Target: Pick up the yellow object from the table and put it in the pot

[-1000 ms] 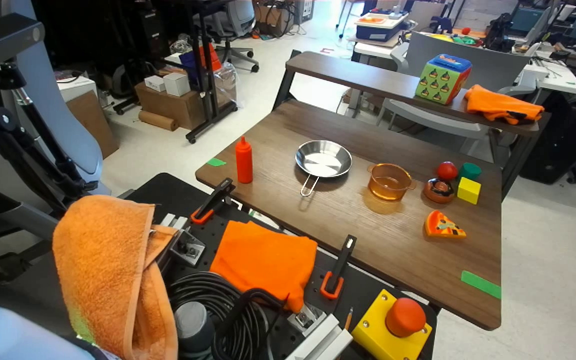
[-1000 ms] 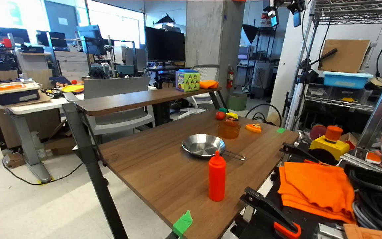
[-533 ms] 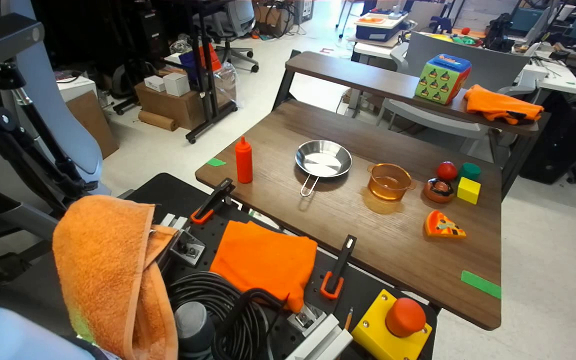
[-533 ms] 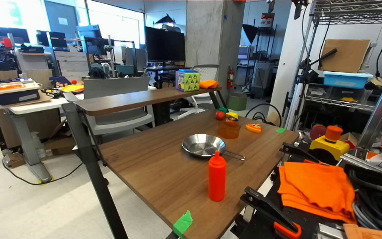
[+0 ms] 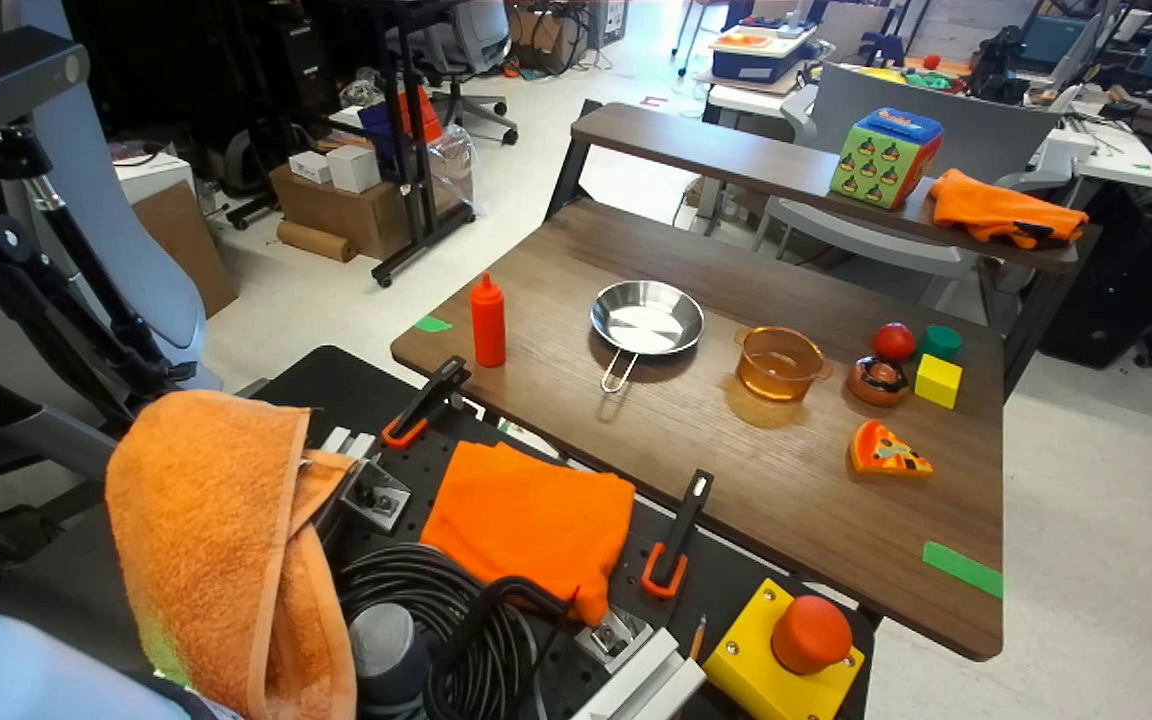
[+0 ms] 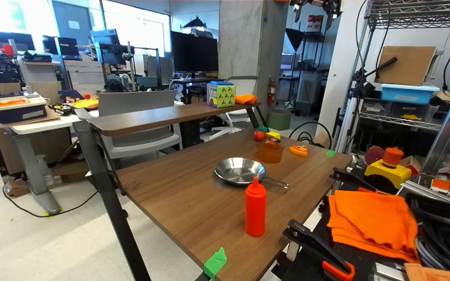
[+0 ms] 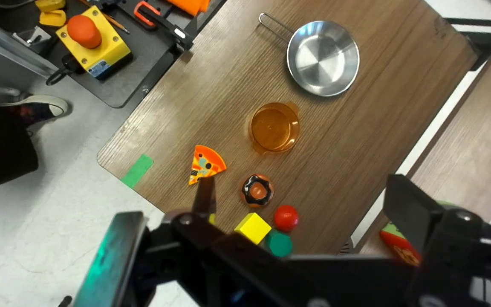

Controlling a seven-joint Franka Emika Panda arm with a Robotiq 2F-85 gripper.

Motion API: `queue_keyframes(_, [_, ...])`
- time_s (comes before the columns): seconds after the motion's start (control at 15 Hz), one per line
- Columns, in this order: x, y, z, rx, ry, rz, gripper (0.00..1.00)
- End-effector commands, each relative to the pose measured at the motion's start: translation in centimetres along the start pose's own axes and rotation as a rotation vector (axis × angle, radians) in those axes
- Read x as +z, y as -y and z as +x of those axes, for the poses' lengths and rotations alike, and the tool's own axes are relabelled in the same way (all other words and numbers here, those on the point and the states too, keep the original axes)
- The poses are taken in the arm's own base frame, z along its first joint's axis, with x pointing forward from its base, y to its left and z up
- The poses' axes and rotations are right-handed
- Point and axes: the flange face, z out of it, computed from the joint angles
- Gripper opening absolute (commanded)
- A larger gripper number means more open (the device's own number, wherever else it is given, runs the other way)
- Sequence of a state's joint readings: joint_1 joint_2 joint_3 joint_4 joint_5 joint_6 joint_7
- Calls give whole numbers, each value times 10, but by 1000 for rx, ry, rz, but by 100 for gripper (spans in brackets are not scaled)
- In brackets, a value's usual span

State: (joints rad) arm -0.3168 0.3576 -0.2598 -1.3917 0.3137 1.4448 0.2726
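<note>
The yellow block (image 5: 938, 381) rests on the table at the far right in an exterior view. It also shows partly hidden in an exterior view (image 6: 273, 135) and in the wrist view (image 7: 252, 228). The pot, a translucent amber container (image 5: 779, 372), stands upright between the silver pan and the small toys. It also shows in an exterior view (image 6: 270, 152) and in the wrist view (image 7: 273, 128), and looks empty. My gripper (image 7: 303, 183) is open and empty, high above the table. Its fingers show at the top edge of an exterior view (image 6: 313, 18).
A green piece (image 7: 279, 243) and a red ball (image 7: 286, 218) sit close by the yellow block. A donut toy (image 7: 257, 190) and an orange wedge (image 7: 206, 164) lie near. A silver pan (image 5: 647, 320) and red bottle (image 5: 488, 322) stand further off. A raised shelf (image 5: 716, 150) runs behind.
In an exterior view, my gripper has moved left along the top edge, and its fingers now point down into view. The objects on the table have not moved.
</note>
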Motion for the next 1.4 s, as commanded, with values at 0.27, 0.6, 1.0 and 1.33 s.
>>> queue_keyframes(0.27, [22,35,26,76,-9,-106,100])
queue_keyframes(0.6, [44,52,34,33,-7,-186,100])
queue_keyframes(1.0, [50,53,27,-174,-68,-345,100])
queue_keyframes(1.33, [45,73,17,-249,-217,-327,100])
